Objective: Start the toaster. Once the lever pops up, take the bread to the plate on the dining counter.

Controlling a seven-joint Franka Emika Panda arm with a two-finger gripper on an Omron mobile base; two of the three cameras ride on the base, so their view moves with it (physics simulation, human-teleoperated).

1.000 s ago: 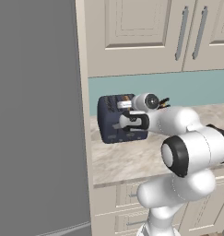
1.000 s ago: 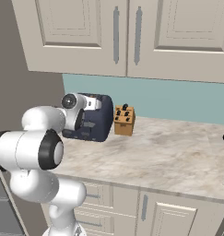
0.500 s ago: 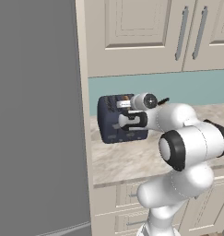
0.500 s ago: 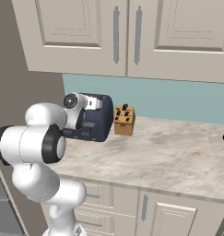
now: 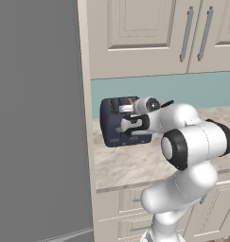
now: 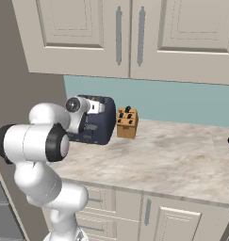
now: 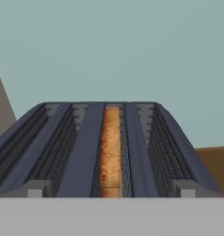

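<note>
From the left base view, the toaster [image 5: 120, 122] is sitting on the bench [image 5: 135, 163], close to the blue wall. The tool [image 5: 128, 125] is pressing up against the front of the toaster. Its fingers are spread wide and are not holding anything.

From the right base view, the toaster [image 6: 94, 119] is sitting just beside a brown knife block [image 6: 126, 123], which is on the side away from the robot arm. The arm is reaching to the front of the toaster, and the tool is tucked behind the white hand, so I cannot see the fingers well here.

From the hand view, the camera is looking down along the top of the toaster [image 7: 85, 143]. The bread [image 7: 110, 147] is sitting deep in one of the middle slots.

I think the job is only starting. The tool is at the toaster front, likely to push the lever. The bread is not taken out yet, and carrying it over to the plate is left to do.
</note>
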